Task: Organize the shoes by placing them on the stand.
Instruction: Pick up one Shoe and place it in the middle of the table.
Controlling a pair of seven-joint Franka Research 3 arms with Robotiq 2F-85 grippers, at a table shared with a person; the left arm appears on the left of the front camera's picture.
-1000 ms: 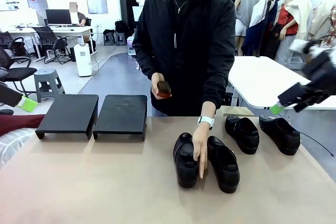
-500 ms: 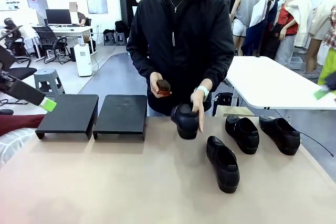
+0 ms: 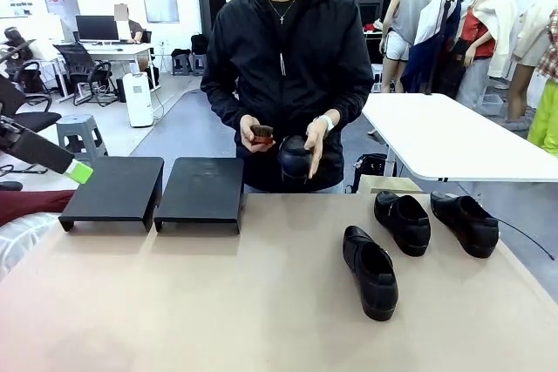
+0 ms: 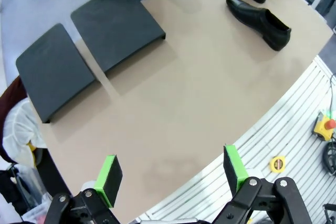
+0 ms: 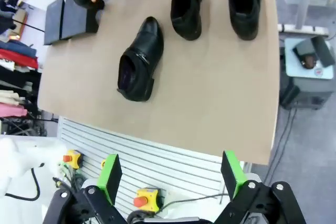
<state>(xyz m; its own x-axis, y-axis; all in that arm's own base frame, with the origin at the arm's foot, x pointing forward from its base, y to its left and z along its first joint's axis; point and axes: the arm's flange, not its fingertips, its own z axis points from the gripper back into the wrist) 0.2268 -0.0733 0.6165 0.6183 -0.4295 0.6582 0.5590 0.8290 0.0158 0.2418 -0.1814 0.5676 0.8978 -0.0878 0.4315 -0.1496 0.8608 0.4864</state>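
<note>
Three black shoes lie on the tan table: one near the middle (image 3: 370,271) and a pair at the right, one (image 3: 403,221) beside the other (image 3: 466,223). The person holds another shoe (image 3: 296,161) up at chest height in one hand and a small brush (image 3: 262,135) in the other. Two black stands (image 3: 113,189) (image 3: 200,189) sit side by side at the far left with nothing on them. My left gripper (image 4: 170,174) hangs open high above the table's near-left part. My right gripper (image 5: 170,174) is open too, high over the near-right edge.
The table's near edge borders a white slatted frame (image 4: 294,108) with emergency-stop buttons (image 5: 142,201). A white table (image 3: 453,141) stands behind at the right. Dark red cloth (image 3: 26,206) lies off the left edge.
The person lifted one shoe off the table up to chest height. My right arm pulled out of the front view; the left gripper came in slightly at the left edge.
</note>
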